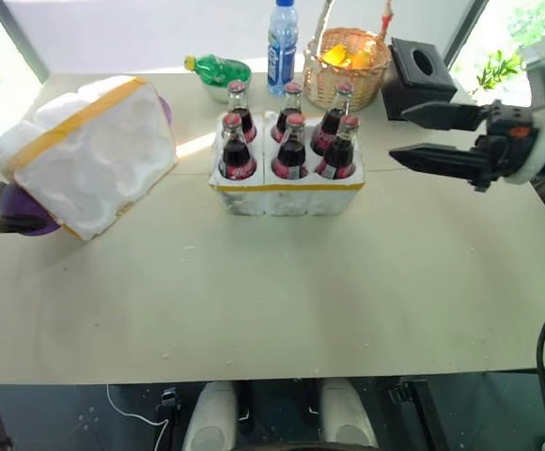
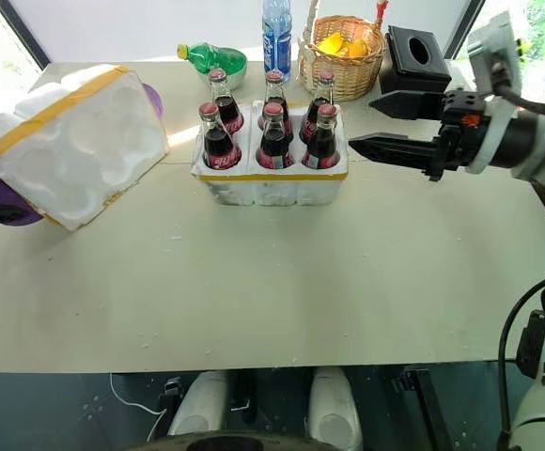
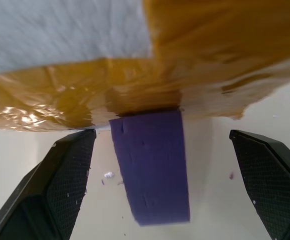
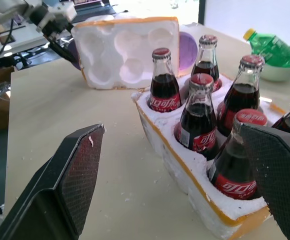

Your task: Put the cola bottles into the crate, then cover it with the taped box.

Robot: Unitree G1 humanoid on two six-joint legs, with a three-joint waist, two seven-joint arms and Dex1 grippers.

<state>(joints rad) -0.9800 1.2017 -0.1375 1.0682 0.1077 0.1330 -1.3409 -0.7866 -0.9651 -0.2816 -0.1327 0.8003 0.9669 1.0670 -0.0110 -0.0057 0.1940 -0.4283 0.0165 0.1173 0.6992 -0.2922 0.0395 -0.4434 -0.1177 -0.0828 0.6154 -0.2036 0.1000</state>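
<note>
Though tilted, taped box (image 1: 94, 155) hollows crateward.

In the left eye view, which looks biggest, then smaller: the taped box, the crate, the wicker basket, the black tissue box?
1. taped box
2. crate
3. wicker basket
4. black tissue box
The last two look close.

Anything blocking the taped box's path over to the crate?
Nothing visible on the table between them. The taped box lies tilted to the left of the crate, bare tabletop between. All six cola bottles stand in the wells. The open right gripper hovers off the crate's right side.
</note>
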